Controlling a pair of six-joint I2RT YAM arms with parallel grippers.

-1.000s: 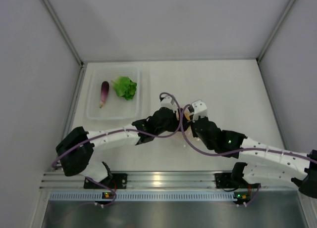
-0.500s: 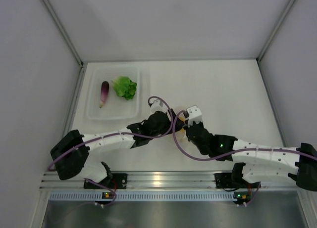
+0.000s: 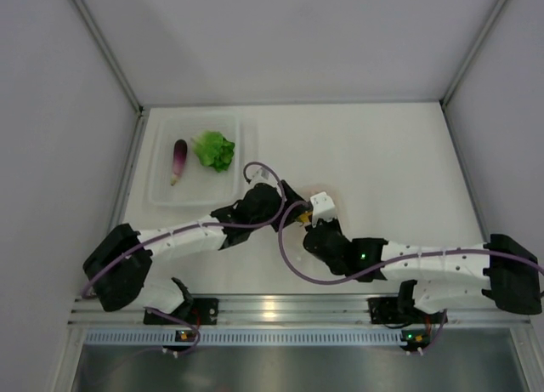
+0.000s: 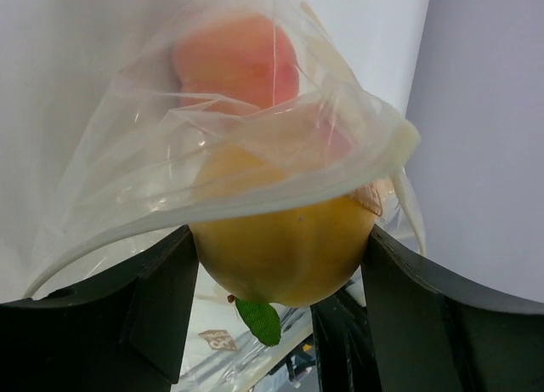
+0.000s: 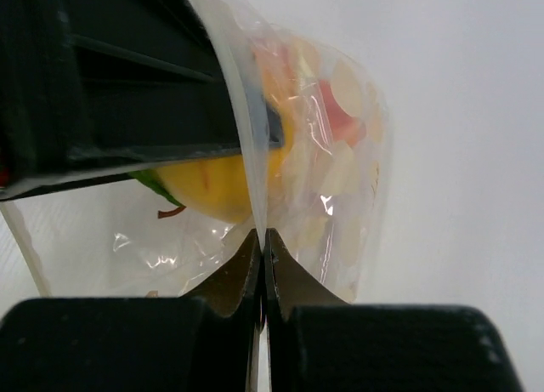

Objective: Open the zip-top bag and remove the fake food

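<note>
Yellow fruit (image 4: 285, 239) sits clamped in your left gripper (image 4: 280, 281). Your right gripper (image 5: 262, 264) pinches the zip-top bag (image 5: 344, 179) shut-fingered, with a pink fruit (image 4: 238, 60) seemingly inside.

A white counter (image 3: 382, 154) is carrying one clear rectangular tray (image 3: 194, 200), which is sitting flat at about ten o'clock, close to the left wall. Inside the tray, a slim purple eggplant (image 3: 179, 159) is lying lengthwise on the nine o'clock side, and a ruffled green lettuce (image 3: 214, 150) is resting near it toward three o'clock, not touching it. An aluminium rail (image 3: 280, 307) is running along the counter's six o'clock edge.
</note>
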